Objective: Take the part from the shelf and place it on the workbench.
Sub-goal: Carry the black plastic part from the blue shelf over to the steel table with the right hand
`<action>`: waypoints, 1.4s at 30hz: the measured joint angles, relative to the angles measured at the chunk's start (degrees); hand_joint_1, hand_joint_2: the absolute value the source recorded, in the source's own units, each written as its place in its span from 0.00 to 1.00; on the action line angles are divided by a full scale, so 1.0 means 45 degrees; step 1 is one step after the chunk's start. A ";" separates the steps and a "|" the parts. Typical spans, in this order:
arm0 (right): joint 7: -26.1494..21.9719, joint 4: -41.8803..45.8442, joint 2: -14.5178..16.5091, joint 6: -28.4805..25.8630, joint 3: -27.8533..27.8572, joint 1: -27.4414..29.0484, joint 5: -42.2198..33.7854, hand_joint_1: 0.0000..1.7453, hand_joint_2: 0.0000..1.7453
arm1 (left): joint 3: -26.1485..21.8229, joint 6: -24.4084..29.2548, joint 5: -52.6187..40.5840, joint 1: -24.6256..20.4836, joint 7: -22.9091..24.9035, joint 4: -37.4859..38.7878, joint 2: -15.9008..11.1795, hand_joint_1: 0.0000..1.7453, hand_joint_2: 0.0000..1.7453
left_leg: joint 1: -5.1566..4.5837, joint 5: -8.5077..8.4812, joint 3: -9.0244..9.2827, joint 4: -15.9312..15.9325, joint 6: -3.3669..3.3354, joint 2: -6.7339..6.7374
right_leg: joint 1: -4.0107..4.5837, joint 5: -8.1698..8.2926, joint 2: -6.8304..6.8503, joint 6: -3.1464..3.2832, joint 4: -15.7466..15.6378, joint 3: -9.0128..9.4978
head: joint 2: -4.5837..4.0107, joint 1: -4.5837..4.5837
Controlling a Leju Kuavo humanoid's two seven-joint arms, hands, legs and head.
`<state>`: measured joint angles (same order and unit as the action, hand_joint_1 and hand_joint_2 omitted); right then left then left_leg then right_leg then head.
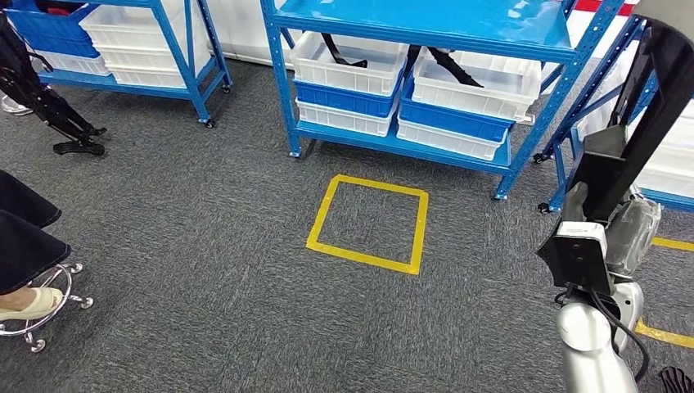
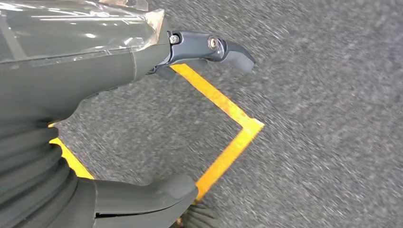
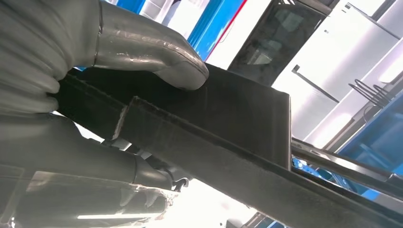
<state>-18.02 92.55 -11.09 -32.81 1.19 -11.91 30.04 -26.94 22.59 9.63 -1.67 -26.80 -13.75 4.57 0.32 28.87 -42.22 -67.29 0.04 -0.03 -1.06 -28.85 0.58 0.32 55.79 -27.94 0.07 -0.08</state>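
Your right hand (image 1: 610,221) grips the part (image 1: 646,106), a long black angled piece, raised at the right of the head view. In the right wrist view, the thumb (image 3: 157,59) presses on the part's (image 3: 223,123) flat face, with the fingers below it. Your left hand (image 2: 119,71) hangs over grey carpet (image 2: 332,118), holding nothing, its fingers apart above a corner of yellow tape (image 2: 237,133). Ahead, a yellow tape square (image 1: 368,223) marks the floor (image 1: 205,246) before a blue shelf (image 1: 425,33) carrying white and blue bins (image 1: 348,61). A seated person's foot (image 1: 29,304) shows at the left.
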 joint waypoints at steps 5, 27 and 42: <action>-0.0002 -0.0042 -0.0075 -0.0138 -0.0069 0.0180 -0.0006 1.00 1.00 | -0.0012 -0.0102 -0.0061 -0.0003 -0.0029 0.0002 0.0002 0.00 1.00 | 0.0194 -0.0286 0.1206 -0.0527 0.0137 -0.0027 | -0.0016 0.0691 0.0003 -0.0213 0.0179 -0.0935 | 0.0000 -0.0012; 0.0726 0.0522 0.0014 -0.0194 0.0223 0.0920 0.1865 1.00 1.00 | -0.0119 -0.0341 -0.0301 -0.0017 -0.0174 0.0008 -0.0032 0.00 1.00 | -0.0100 -0.1920 0.0679 0.2149 -0.0109 -0.0766 | 0.0006 -0.0635 -0.0552 -0.0344 -0.0001 0.0512 | 0.0000 0.0095; 0.0827 0.0571 0.0174 -0.0118 0.0176 0.0589 0.2050 1.00 1.00 | -0.0403 -0.0204 -0.0444 0.0001 -0.0010 0.0000 -0.0044 0.00 1.00 | 0.0072 -0.0798 0.1738 0.1988 -0.0171 0.0462 | 0.0050 -0.0493 0.1060 -0.0680 0.0216 0.0223 | 0.0000 0.0038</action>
<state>-14.29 95.12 -10.31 -33.34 1.98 -9.26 39.26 -28.76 21.68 7.63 -1.67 -26.84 -13.75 4.37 0.64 25.28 -34.40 -58.34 -0.73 2.05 -0.83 -31.07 5.35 -2.74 56.76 -26.94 0.07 0.09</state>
